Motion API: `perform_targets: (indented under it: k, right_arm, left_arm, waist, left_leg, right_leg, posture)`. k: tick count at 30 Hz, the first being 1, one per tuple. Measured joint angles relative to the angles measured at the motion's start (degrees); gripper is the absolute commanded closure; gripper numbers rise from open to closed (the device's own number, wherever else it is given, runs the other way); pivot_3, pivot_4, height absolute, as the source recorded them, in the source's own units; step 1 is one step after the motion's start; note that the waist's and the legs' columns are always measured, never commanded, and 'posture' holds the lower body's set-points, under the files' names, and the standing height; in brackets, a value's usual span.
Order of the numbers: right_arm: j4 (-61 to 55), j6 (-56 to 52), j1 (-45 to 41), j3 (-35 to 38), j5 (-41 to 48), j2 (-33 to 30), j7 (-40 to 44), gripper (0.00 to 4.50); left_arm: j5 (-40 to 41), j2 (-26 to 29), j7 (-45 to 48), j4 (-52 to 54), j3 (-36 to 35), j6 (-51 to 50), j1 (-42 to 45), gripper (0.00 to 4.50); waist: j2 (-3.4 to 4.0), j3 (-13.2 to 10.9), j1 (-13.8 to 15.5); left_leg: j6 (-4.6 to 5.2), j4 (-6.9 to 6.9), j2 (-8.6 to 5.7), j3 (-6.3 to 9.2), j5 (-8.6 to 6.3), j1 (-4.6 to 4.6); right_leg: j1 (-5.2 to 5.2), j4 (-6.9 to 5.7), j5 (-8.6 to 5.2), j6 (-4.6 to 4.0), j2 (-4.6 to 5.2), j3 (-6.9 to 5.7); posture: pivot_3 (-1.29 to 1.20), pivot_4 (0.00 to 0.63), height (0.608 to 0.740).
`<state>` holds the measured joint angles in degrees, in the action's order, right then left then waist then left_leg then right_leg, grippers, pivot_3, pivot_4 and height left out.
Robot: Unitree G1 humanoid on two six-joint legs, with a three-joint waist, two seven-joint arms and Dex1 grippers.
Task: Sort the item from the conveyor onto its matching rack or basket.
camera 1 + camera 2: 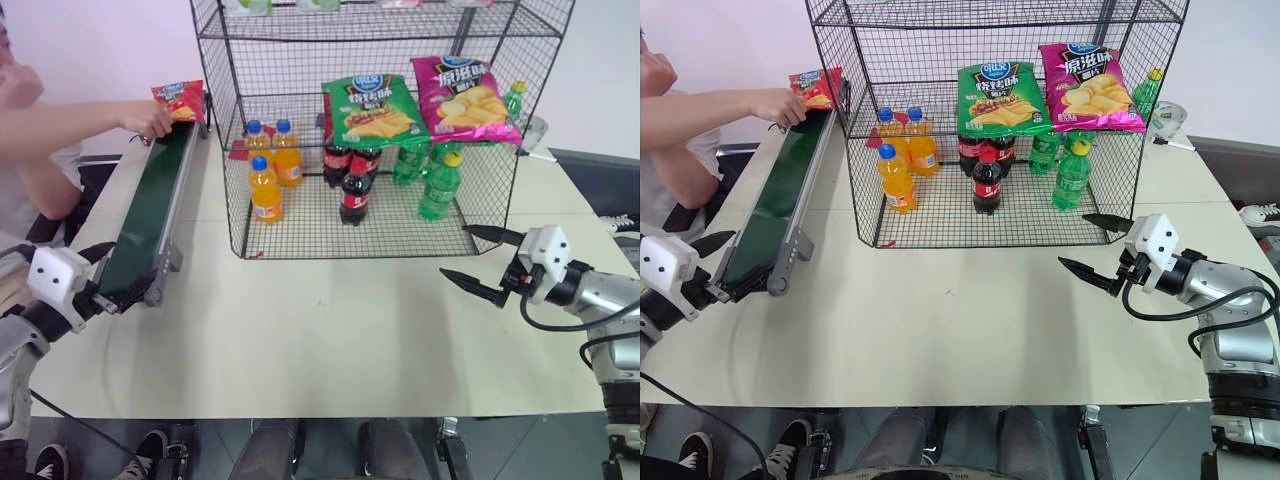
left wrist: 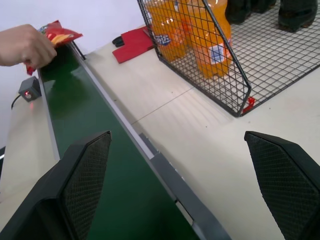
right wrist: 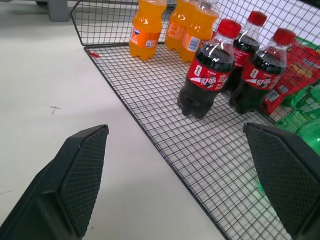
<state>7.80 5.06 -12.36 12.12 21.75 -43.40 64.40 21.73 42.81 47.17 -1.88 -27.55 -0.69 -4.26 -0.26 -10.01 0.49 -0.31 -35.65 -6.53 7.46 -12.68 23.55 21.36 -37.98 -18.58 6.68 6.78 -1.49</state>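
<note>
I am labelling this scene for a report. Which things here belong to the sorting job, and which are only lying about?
Belong to the job:
red crisp bag, held by a person's hand
conveyor
wire rack
left gripper and right gripper, both open

Lying about:
green crisp bag
pink crisp bag
orange, cola and green bottles

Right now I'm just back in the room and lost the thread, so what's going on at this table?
A person's hand is setting the red crisp bag on the far end of the conveyor. The robot waits: its left pincer hangs open at the belt's near end, and its right pincer is open in front of the wire rack, which holds orange, cola and green bottles, with green and pink crisp bags on the shelf above them.
</note>
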Motion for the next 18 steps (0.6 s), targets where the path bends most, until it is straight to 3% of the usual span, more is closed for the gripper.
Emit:
perform_targets:
  k: [11, 18]
  right_arm:
    - [-9.1, -10.66, -0.06, -3.77, 6.62, 2.4, 1.05, 0.0]
    - [-15.22, -15.6, -0.67, -10.5, 10.27, 5.86, 4.94, 0.0]
  left_arm:
    - [-0.53, -0.21, 0.6, 3.28, -0.98, 3.06, -5.72, 0.04]
    - [-8.41, -0.26, -6.24, 1.2, -2.27, 11.4, -4.87, 0.04]
  waist:
    - [0.01, -0.03, 0.09]
    - [-0.02, -0.03, 0.19]
  left_leg:
    - [0.0, 0.05, 0.01, 0.0, 0.0, 0.01]
    - [0.0, 0.06, 0.01, 0.01, -0.01, 0.01]
  right_leg:
    - [0.03, 0.02, -0.01, -0.02, 0.01, 0.01]
    - [0.04, 0.06, -0.02, -0.03, 0.01, 0.01]
  posture:
    - [0.0, 0.15, 0.74]
    - [0.0, 0.15, 0.74]
